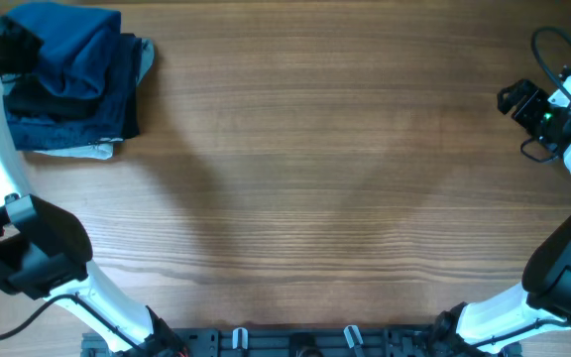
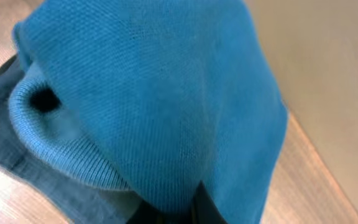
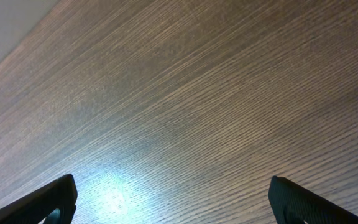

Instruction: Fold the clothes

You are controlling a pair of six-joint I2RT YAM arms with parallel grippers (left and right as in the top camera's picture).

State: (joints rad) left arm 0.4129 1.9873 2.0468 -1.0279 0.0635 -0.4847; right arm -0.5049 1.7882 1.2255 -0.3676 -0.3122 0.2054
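While seen from overhead, the left end effector [image 1: 20, 45] is clenching the blue polo shirt [image 1: 72, 45]. The shirt is lying bunched right at its tips, on top of the darker folded pieces [image 1: 67, 127]. The right end effector [image 1: 516, 99] is hovering released over the bare surface [image 1: 315, 178], well apart from the shirt. At the left wrist, the shirt is filling the view directly ahead of the closed fingers [image 2: 197, 210]. At the right wrist, both fingers are standing wide apart, with only wood grain ahead of them.
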